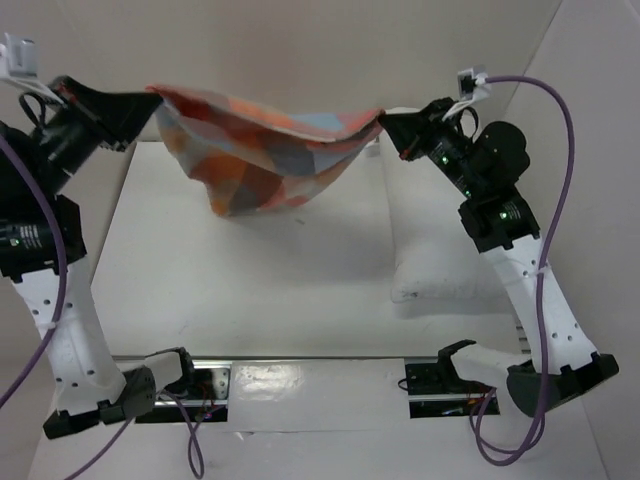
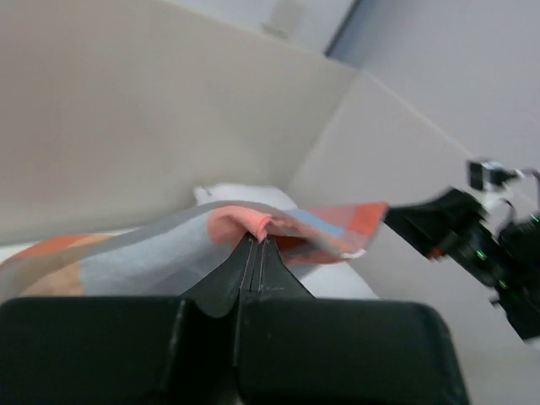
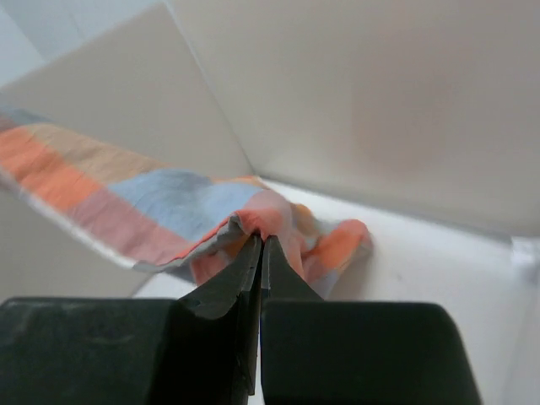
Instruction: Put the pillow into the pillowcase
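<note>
I have the pillowcase [image 1: 265,150] lifted clear of the table [image 1: 250,300], slung between both arms. The left gripper [image 1: 150,103] pinches its left end and the right gripper [image 1: 385,122] its right end. Both wrist views show the jaws pressed together on a fold of checked cloth, with no gap between them. The pillow [image 1: 435,255] lies on the table below and to the right of the pillowcase, under the right arm, and nothing is touching it.

I judge this to be the opening step: the case is held up, the pillow is not yet inside, and most of the task lies ahead. Next the mouth of the case has to face the pillow and be spread wide enough to take a corner of it. That probably means carrying the case towards the pillow or regripping a single layer of the hem.

I cannot tell which edge is the open mouth, nor whether each gripper holds one layer or both. The sagging belly hides the underside of the pillowcase. The right arm covers part of the pillow. In the left wrist view, a pale lump behind the pillowcase may be the pillow, but the blur leaves me unsure.
</note>
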`<action>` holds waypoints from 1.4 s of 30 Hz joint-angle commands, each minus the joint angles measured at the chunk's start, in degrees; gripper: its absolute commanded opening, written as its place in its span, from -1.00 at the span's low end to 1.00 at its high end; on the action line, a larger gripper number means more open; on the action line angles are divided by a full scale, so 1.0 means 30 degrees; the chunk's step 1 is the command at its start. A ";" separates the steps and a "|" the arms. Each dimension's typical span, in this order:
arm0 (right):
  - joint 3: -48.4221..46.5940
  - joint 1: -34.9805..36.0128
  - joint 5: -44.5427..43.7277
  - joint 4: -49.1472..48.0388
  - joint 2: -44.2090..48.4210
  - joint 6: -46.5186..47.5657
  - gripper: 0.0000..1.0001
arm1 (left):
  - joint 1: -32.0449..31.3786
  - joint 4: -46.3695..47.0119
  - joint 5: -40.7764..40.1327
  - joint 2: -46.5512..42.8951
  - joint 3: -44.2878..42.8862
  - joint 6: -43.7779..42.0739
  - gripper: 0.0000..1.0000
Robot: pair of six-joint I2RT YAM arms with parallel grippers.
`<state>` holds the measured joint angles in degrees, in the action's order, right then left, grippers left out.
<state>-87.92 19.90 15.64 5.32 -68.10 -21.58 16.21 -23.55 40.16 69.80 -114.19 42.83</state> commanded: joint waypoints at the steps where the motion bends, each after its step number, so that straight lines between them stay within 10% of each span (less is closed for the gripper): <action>1: 0.2698 -0.0743 -0.0525 0.1501 0.0609 0.0603 -1.00 | -0.0479 0.2192 0.4187 -0.1226 0.5198 0.0665 -1.00; 19: 0.6103 -0.4374 -0.4070 0.3734 0.1251 -0.0044 -1.00 | -0.4462 -0.0236 0.8152 0.1374 0.8852 -0.4667 -1.00; 20: 0.6103 -0.4726 -0.4070 0.3734 0.1253 -0.0042 -0.97 | -0.4668 -0.0236 0.7653 0.1372 0.9058 -0.4870 -0.59; 22: 0.5638 -0.5693 -0.4244 0.4929 0.0934 0.0425 -0.46 | -0.4670 -0.1256 0.7033 0.1954 0.8857 -0.5976 0.47; 23: 0.5316 -0.6073 -0.4246 0.5486 0.0293 0.0427 0.25 | -0.4670 -0.1928 0.7033 0.2393 0.8507 -0.6536 0.68; 24: 0.4732 -0.6425 -0.4246 0.6362 0.0025 0.0427 0.45 | -0.4670 -0.2631 0.6772 0.3267 0.7778 -0.7006 0.84; 28: 0.4346 -0.6724 -0.1530 0.5700 -0.0212 0.0691 0.77 | -0.4262 -0.5534 -0.0275 0.5260 0.7068 -0.7020 0.71; 34: 0.1890 0.0312 -0.3040 0.7478 -0.2287 0.1831 0.92 | -0.2766 -0.5949 -0.8251 0.8925 0.8064 -0.4669 0.75; 42: -0.0515 1.0559 -0.9016 0.8919 -0.9374 0.1983 0.98 | -0.2590 -0.4955 -1.0048 1.3497 0.7683 -0.3671 0.86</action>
<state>-86.80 46.50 -3.55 26.55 -91.35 -16.08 8.75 -39.33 14.02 109.30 -90.52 30.20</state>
